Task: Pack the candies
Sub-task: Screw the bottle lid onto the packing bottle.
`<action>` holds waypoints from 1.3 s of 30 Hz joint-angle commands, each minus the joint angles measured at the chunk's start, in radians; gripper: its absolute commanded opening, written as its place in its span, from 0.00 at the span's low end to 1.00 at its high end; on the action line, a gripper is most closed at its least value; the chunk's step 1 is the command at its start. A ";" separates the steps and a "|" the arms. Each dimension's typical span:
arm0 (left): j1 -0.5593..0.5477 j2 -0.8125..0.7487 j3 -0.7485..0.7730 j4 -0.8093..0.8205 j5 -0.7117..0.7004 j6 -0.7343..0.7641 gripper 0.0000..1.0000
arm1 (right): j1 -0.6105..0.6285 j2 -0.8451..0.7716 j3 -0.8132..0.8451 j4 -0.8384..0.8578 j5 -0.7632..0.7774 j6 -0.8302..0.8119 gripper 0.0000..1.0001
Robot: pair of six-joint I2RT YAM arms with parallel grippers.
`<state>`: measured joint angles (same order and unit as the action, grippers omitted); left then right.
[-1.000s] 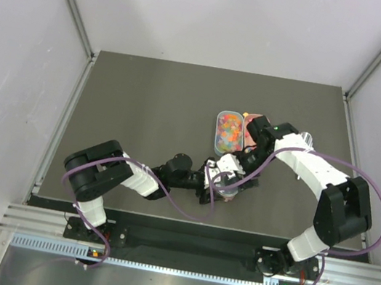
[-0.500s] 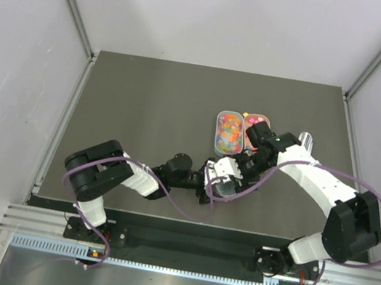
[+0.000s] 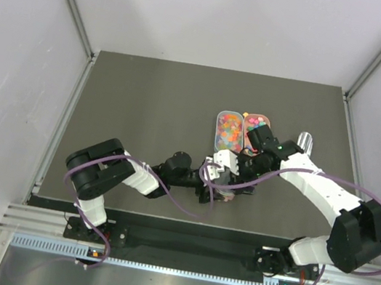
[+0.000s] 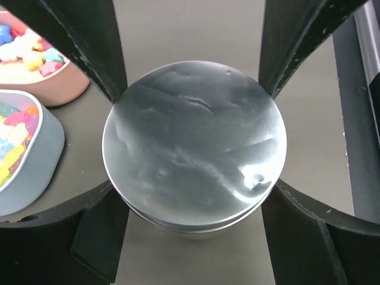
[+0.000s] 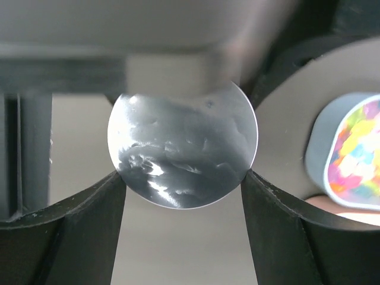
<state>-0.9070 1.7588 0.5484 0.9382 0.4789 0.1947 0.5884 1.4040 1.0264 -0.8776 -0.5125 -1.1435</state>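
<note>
A clear round cup (image 4: 196, 222) stands on the table, covered by a shiny round lid (image 4: 193, 145). My left gripper (image 4: 195, 185) is shut on the cup's sides; it shows in the top view (image 3: 217, 184). My right gripper (image 5: 183, 176) reaches in from the far side and is shut on the lid (image 5: 183, 151); its dark fingers (image 4: 98, 53) touch the lid's rim. It also shows in the top view (image 3: 234, 169). Loose candies (image 3: 230, 129) fill a grey-blue tray (image 4: 44, 157), and more candies (image 4: 24, 47) fill a pink tray (image 4: 62, 89). Any candies in the cup are hidden.
The two trays (image 3: 216, 134) sit side by side just beyond the cup, and the grey-blue one shows at the right of the right wrist view (image 5: 316, 151). A small clear item (image 3: 306, 141) lies right of the trays. Enclosure walls border the dark table (image 3: 145, 105).
The right arm's elbow has swung out to the right and its gripper has settled over the cup. The left arm has stayed in place on the cup.
</note>
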 commanded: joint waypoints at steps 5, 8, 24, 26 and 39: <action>-0.035 0.053 0.021 -0.157 -0.028 0.081 0.00 | 0.077 0.021 -0.075 0.187 -0.046 0.297 0.49; -0.033 0.054 0.021 -0.156 -0.029 0.081 0.00 | 0.083 0.010 -0.097 0.230 -0.049 0.355 0.50; -0.033 0.050 0.015 -0.154 -0.031 0.086 0.00 | 0.113 -0.042 -0.160 0.394 -0.017 0.640 0.49; -0.033 0.048 0.013 -0.154 -0.033 0.086 0.00 | 0.113 -0.043 -0.166 0.411 -0.009 0.675 0.49; -0.035 0.045 0.007 -0.156 -0.034 0.086 0.00 | 0.114 -0.046 -0.169 0.480 0.040 0.815 0.49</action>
<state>-0.9031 1.7588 0.5560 0.9241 0.4732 0.1802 0.6476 1.2911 0.8898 -0.6617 -0.3527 -0.5190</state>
